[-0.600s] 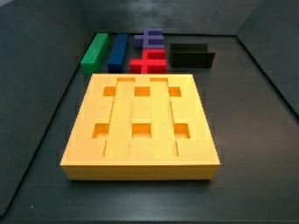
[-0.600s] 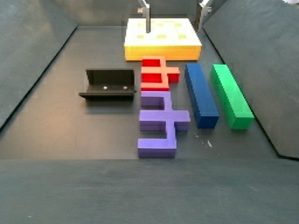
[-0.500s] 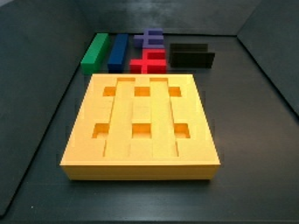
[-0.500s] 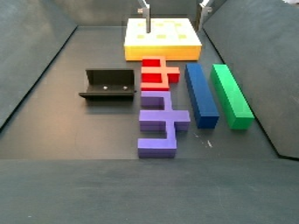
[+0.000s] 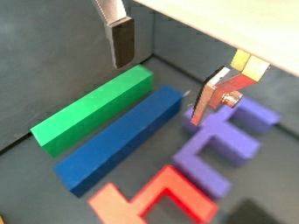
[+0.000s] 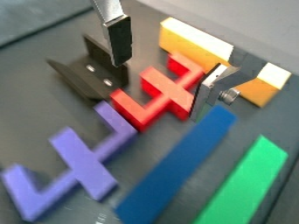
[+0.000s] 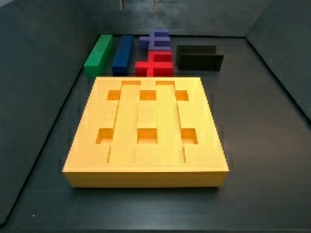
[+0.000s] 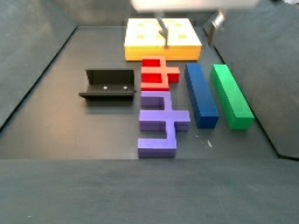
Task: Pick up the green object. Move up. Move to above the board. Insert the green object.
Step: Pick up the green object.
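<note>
Dark table (image 8: 70,122), pieces in row. Our hand (image 5: 170,74) open, empty, hovers above blue bar (image 5: 122,140); green object (image 5: 93,109) just beside. Step: pick-up approach. Next we shift over green, descend, close.

We see gripper (image 5: 170,74) above the pieces: fingers (image 5: 121,42) bare silver metal, dark matt pads | green bar (image 5: 93,108) smooth matt plastic | board (image 7: 145,129) matt yellow-orange | floor (image 8: 70,166) dull dark grey
</note>
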